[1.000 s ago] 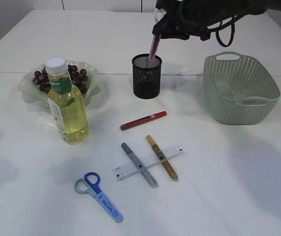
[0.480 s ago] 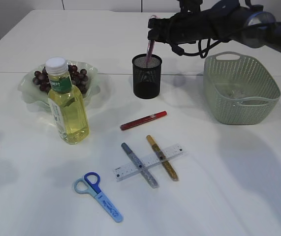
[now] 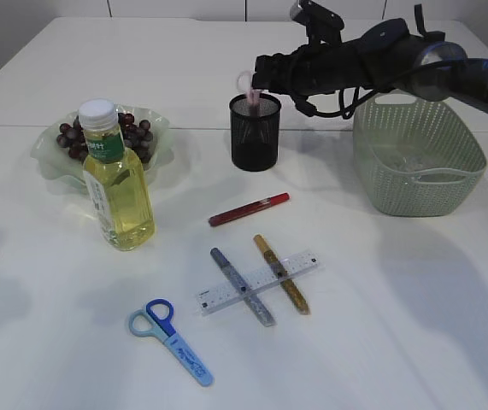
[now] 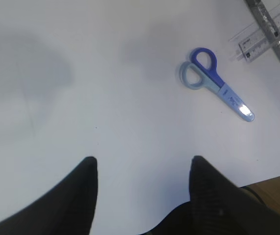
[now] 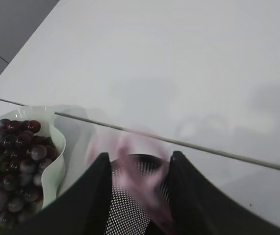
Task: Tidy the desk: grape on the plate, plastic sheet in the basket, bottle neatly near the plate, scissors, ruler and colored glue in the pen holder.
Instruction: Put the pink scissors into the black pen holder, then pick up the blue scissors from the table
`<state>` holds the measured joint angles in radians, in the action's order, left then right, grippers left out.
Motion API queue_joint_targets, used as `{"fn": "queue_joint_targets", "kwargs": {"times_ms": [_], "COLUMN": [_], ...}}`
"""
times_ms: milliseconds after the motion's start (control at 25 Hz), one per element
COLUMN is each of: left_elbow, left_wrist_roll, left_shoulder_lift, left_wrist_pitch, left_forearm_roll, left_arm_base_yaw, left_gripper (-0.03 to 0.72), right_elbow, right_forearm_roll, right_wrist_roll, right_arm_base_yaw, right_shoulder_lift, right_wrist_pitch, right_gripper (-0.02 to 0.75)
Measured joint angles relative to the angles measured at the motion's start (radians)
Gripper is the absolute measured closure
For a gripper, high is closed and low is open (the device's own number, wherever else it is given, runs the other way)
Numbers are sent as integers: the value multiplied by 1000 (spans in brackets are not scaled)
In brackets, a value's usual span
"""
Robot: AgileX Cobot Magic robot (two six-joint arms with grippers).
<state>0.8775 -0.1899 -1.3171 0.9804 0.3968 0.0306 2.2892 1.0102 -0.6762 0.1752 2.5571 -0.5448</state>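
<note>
The right gripper [image 3: 256,84] hangs over the black mesh pen holder [image 3: 255,132], jaws parted around a blurred pair of pink scissors inside its rim. The left gripper [image 4: 142,169] gapes, holding nothing, above bare white table [image 4: 81,73] beside the blue-handled scissors [image 4: 213,83].

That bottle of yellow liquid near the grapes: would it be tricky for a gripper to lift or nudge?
The bottle looks nearly full, so it is probably heavy for its size. It stands tall on a narrow base, so a push near the white cap might tip it. Its smooth clear plastic could prove slippery.
</note>
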Motion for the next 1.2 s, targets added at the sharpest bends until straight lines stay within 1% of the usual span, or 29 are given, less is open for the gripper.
{"fn": "queue_joint_targets", "kwargs": {"times_ms": [120, 280, 400, 520, 640, 760, 880, 1000, 1200], "left_elbow": [0, 0, 0, 0, 0, 0, 0, 0, 0], "left_wrist_roll": [0, 0, 0, 0, 0, 0, 0, 0, 0], "left_shoulder_lift": [0, 0, 0, 0, 0, 0, 0, 0, 0], "left_wrist_pitch": [0, 0, 0, 0, 0, 0, 0, 0, -2], "left_forearm_roll": [0, 0, 0, 0, 0, 0, 0, 0, 0], "left_arm_base_yaw": [0, 0, 0, 0, 0, 0, 0, 0, 0], "left_gripper": [253, 253, 253, 253, 253, 253, 253, 253, 253], "right_elbow": [0, 0, 0, 0, 0, 0, 0, -49, -214], "right_forearm_roll": [0, -5, -47, -158, -335, -539, -683, -752, -839], "right_wrist_roll": [0, -2, 9, 112, 287, 436, 537, 589, 637], "right_arm_base_yaw": [0, 0, -1, -1, 8, 45, 106, 175, 285], "right_shoulder_lift": [0, -17, -65, -143, -236, -332, -422, -506, -585], "right_wrist_pitch": [-32, -63, -101, -171, -261, -344, -418, -469, -595], "right_gripper": [396, 394, 393, 391, 391, 391, 391, 391, 390]}}
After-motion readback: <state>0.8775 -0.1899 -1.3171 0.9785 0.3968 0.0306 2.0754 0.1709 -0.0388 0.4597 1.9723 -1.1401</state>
